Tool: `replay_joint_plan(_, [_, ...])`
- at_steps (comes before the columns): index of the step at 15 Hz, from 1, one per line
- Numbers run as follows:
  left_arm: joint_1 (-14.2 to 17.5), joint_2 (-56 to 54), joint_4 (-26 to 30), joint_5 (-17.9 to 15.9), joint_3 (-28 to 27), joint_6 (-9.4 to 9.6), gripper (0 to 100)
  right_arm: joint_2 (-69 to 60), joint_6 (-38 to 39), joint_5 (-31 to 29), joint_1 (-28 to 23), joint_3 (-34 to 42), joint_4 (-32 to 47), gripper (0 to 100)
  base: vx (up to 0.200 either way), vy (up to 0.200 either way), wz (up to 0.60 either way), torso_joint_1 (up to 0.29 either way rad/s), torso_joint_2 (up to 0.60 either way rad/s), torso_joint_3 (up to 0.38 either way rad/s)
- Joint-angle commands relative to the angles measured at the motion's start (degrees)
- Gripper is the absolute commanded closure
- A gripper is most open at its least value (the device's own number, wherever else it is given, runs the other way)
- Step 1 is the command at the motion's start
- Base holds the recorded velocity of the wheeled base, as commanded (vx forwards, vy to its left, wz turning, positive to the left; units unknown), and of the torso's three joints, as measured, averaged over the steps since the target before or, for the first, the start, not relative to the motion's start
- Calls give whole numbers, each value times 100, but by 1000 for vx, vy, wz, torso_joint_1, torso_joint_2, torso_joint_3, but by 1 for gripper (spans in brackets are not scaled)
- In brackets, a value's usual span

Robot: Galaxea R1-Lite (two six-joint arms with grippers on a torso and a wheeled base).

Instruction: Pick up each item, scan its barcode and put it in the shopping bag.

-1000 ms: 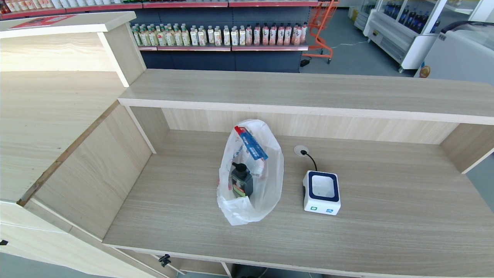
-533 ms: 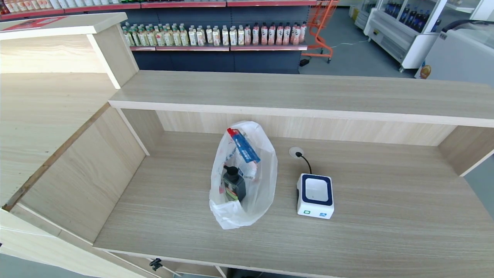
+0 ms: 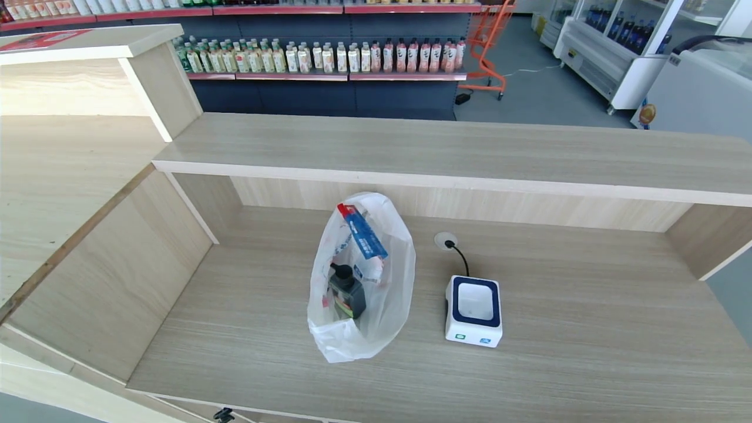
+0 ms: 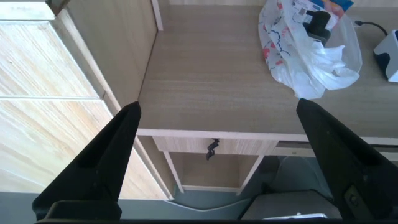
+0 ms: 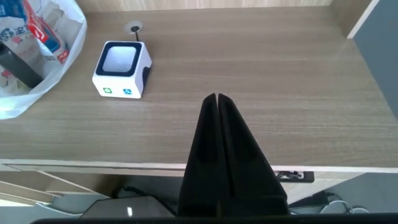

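Observation:
A white plastic shopping bag (image 3: 385, 294) stands on the wooden counter (image 3: 587, 329), its mouth open. Inside it are a dark pump bottle (image 3: 346, 291) and a blue and red box (image 3: 361, 234) leaning at the back. The white scanner (image 3: 473, 310) with a blue-framed window sits to the bag's right, apart from it. My left gripper (image 4: 219, 104) hangs open and empty before the counter's front edge, with the bag (image 4: 311, 62) farther in. My right gripper (image 5: 216, 97) is shut with nothing in it, over the counter's front, short of the scanner (image 5: 121, 68) and the bag (image 5: 43, 81).
A raised ledge (image 3: 446, 150) runs along the counter's back, and a side wall (image 3: 111, 276) closes its left end. The scanner's cable runs to a grommet (image 3: 445, 239). A drawer handle (image 4: 212, 148) hangs under the front edge. Shop shelves with bottles stand behind.
The whole head picture has shifted left and down, so the camera has moved. The bag, its contents and the scanner keep their places on the counter.

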Motion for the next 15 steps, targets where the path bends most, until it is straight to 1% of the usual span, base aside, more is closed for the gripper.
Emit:
replay_joint_plan(1, [1, 9, 0, 1, 1, -62, 0, 21, 0, -2, 0, 0, -3, 100, 0, 0, 0, 0, 0, 0])
replay_joint_plan(15, [1, 9, 0, 1, 1, -71, 0, 21, 8, 7, 0, 0, -3, 100, 0, 0, 0, 0, 0, 0])
